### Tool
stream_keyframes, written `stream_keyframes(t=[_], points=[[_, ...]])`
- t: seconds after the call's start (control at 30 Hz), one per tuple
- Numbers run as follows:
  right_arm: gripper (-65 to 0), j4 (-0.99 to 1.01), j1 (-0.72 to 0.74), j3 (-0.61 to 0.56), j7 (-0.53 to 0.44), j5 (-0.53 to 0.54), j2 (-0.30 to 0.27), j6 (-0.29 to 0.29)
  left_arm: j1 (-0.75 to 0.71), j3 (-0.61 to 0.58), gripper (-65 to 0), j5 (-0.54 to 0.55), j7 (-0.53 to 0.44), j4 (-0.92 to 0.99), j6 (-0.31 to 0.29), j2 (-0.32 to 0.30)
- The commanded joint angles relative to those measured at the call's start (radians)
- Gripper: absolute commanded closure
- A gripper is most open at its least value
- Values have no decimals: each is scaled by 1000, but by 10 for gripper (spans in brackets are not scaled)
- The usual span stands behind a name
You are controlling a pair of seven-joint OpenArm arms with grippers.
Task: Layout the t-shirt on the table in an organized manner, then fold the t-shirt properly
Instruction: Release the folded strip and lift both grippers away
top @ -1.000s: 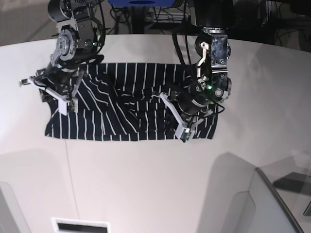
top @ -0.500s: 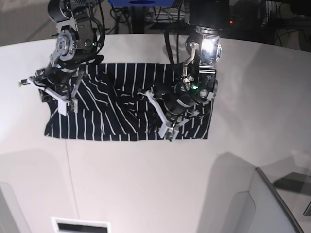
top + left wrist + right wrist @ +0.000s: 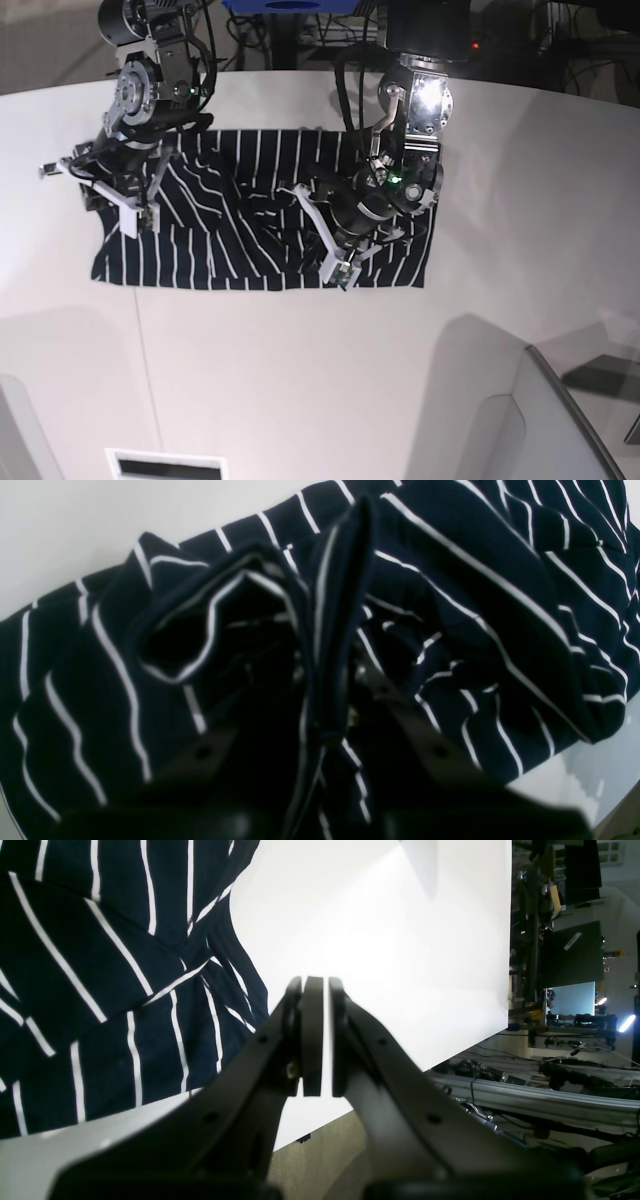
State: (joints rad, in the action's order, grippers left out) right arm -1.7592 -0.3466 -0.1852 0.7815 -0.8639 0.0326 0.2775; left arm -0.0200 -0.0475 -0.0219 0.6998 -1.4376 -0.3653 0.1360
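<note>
Left wrist view shows your left jaws [image 3: 330, 700] clenched on a limp fold of the t-shirt [image 3: 220, 225], seemingly its hem, while your right jaws [image 3: 315, 1035] sit clenched empty over the white surface [image 3: 300, 360]; grip hems, since it sags.

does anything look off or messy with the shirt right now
Yes. The t-shirt is not flat: its middle is bunched into wrinkles, and the left gripper is shut on a raised fold of cloth there. The right gripper is shut on nothing, beside the shirt's edge over the bare table.
</note>
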Motion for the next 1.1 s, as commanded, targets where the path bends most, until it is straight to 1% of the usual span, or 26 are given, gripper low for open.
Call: stream_keyframes(t=[0.0, 0.13, 0.3, 0.37, 0.47, 0.53, 0.63, 0.7, 0.73, 0.77, 0.83, 0.87, 0.9, 1.0, 1.07], points=[[-15, -15, 7, 0, -15, -19, -1, 12, 12, -13, -64, 15, -21, -18, -1, 9], [-15, -15, 7, 0, -15, -19, -1, 12, 12, -84, -204, 4, -21, -24, -1, 4], [-15, -15, 4, 0, -15, -19, -1, 12, 13, -131, -316, 4, -21, -24, 1, 6], [-15, -14, 4, 0, -15, -19, -1, 12, 13, -167, -331, 9, -21, -24, 1, 6], [-15, -14, 5, 0, -15, -19, -1, 12, 10, -226, -326, 13, -21, -28, 1, 6], [-15, -14, 5, 0, -15, -19, -1, 12, -2, -257, -323, 12, -21, -70, 1, 6], [-15, -14, 5, 0, -15, -19, -1, 12, -38, -243, -319, 4, -21, -162, 1, 4], [-15, -14, 4, 0, -15, -19, -6, 12, -45, -190, -318, 3, -19, -213, 2, -20], [-15, -14, 4, 0, -15, -18, -13, 12, -59, -156, -298, 3, -19, -229, 2, -37], [-15, -15, 2, 0, -15, -16, -15, 12, -65, -125, -258, 3, -19, -243, 2, -48], [-15, -23, 2, 0, -15, 21, -17, 12, -73, -53, -117, 4, -22, -256, 2, -74], [-15, -37, 2, 0, -15, 59, -18, 10, -71, -13, -13, 6, -24, -249, 2, -80], [-15, -54, 2, 0, -15, 108, -21, 10, -67, 25, 0, 6, -24, -242, 2, -82], [-15, -101, 2, 0, -15, 249, -27, 7, -45, 102, 0, 4, -25, -187, 1, -82], [-15, -117, 4, 0, -15, 303, -27, -25, -21, 113, 0, 4, -25, -145, -1, -85]])
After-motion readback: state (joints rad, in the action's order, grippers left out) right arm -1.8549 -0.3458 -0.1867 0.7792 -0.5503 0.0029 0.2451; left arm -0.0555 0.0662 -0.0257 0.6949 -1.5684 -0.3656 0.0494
